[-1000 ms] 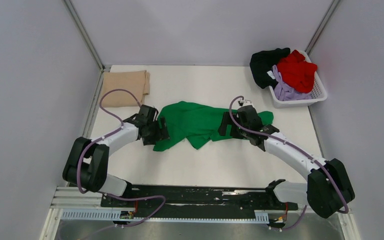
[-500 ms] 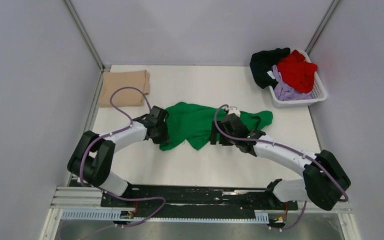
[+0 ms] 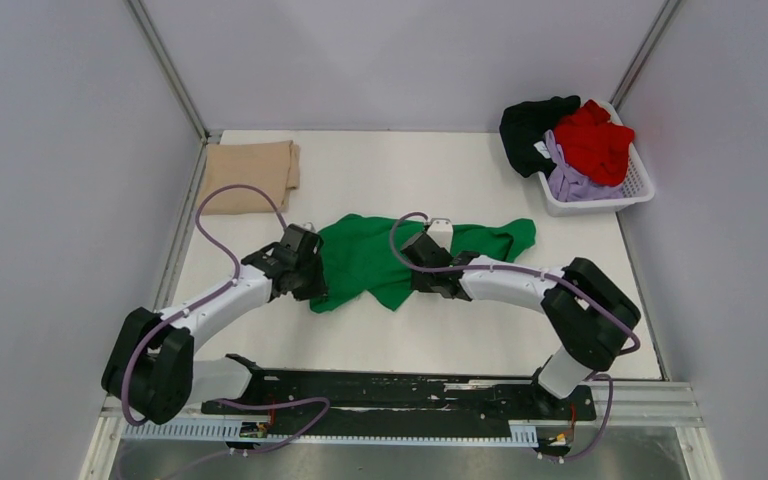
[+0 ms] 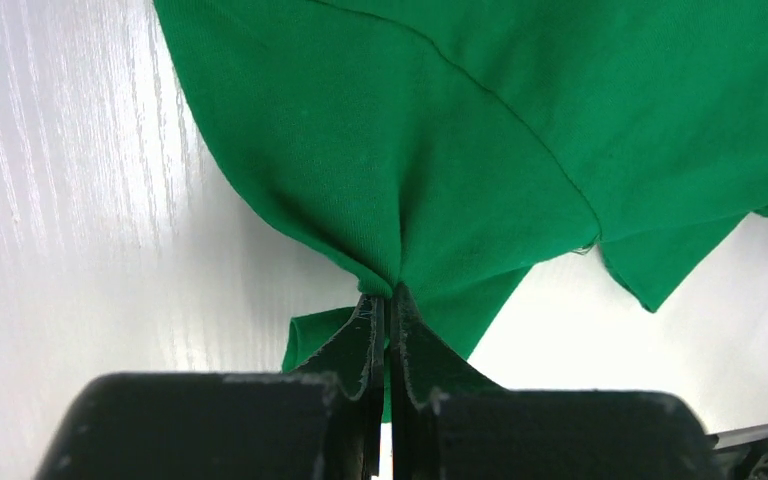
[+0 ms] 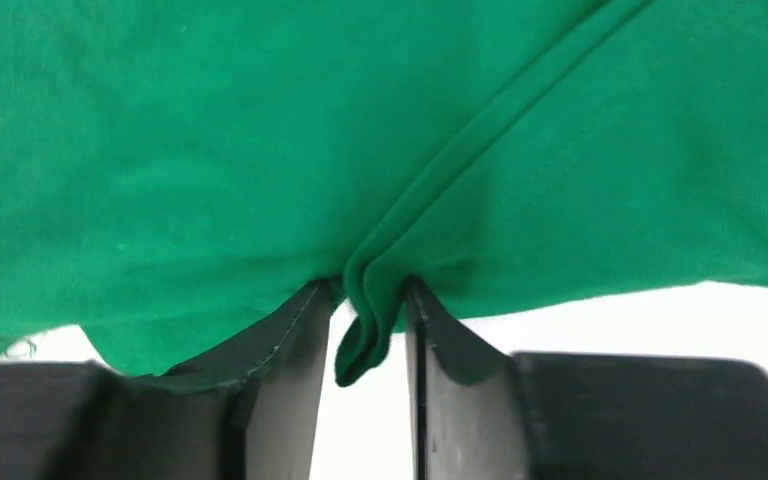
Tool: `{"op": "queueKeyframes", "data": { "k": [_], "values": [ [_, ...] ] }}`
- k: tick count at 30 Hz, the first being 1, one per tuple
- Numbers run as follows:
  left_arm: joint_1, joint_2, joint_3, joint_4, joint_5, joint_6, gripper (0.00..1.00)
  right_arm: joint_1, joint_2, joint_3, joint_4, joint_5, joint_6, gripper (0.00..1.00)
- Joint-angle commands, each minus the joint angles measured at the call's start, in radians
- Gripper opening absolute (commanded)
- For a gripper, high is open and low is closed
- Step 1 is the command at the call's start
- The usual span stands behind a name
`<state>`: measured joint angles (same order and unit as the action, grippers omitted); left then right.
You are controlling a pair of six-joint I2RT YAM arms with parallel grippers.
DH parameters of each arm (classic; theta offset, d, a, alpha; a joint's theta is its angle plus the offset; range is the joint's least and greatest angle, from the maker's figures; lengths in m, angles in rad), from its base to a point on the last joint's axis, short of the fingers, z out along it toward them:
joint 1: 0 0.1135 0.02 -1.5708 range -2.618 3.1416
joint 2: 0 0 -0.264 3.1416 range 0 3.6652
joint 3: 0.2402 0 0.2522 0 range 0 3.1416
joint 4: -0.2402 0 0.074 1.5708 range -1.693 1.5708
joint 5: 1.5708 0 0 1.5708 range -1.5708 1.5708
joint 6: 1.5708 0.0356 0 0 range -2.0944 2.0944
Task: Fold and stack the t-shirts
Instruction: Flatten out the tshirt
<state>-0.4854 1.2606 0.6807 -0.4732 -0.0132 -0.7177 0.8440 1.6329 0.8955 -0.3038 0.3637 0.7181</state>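
green t-shirt (image 3: 385,262) lies crumpled mid-worktop (image 3: 460,330), bunched between the two arms, not flat.

left tool (image 4: 388,296) is pressed together on a small pucker of cloth at the shirt's left edge; the cloth fans out from the tips. right tool (image 5: 370,300) straddles a hanging fold by a seam. Its jaws are part-way apart, with the fold against one finger and a gap on the other side. Doesn't look like a grip yet.

Risks as I see them:
- right pinch catches only the tip of that fold, so it slips on lift and the shirt swings from the left tool alone
- fold looks doubled, so two layers get grabbed and the shirt won't spread
- can't tell if the left pinch is hem or mid-panel; pulling apart may just stretch a wrinkle
- uneven lift drags the loose end across the worktop

folded tan t-shirt (image 3: 250,177) is far left, well apart. basket (image 3: 644,186) is far right, holding the black t-shirt (image 3: 528,125), red t-shirt (image 3: 595,138) and lavender t-shirt (image 3: 568,182).
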Motion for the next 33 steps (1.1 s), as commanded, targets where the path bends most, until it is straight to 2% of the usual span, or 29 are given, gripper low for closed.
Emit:
{"op": "queueKeyframes", "data": {
  "k": [1,3,7,9,16,19,21,26,29,33],
  "values": [
    [-0.006,-0.045,-0.02,-0.015,-0.009,-0.018,0.0,0.004,-0.031,0.013,-0.046,0.08,0.073,0.26],
    [-0.006,-0.054,-0.022,-0.016,-0.014,-0.015,0.0,0.005,-0.062,-0.008,-0.062,0.089,0.082,0.17],
    [-0.006,-0.068,-0.012,-0.02,-0.035,-0.01,0.0,0.004,-0.152,-0.067,-0.103,0.108,0.087,0.08],
    [-0.005,-0.072,-0.004,-0.024,-0.051,-0.009,0.0,0.003,-0.207,-0.096,-0.126,0.13,0.091,0.0],
    [-0.006,-0.079,0.051,-0.053,-0.128,-0.004,0.0,-0.074,-0.4,-0.207,-0.173,0.206,0.076,0.0],
    [-0.005,-0.092,0.109,-0.085,-0.151,0.006,0.0,-0.129,-0.483,-0.212,-0.22,0.305,0.047,0.0],
    [-0.005,-0.114,0.167,-0.109,-0.183,0.009,0.0,-0.171,-0.555,-0.184,-0.251,0.372,0.014,0.0],
    [-0.005,-0.174,0.343,-0.172,-0.362,0.028,0.0,-0.292,-0.724,-0.051,-0.258,0.483,-0.107,0.0],
    [-0.005,-0.212,0.486,-0.215,-0.491,0.062,0.0,-0.35,-0.81,0.05,-0.242,0.52,-0.195,0.0],
    [-0.005,-0.254,0.661,-0.23,-0.581,0.128,0.0,-0.382,-0.877,0.191,-0.172,0.493,-0.345,0.0]
  ]
}}
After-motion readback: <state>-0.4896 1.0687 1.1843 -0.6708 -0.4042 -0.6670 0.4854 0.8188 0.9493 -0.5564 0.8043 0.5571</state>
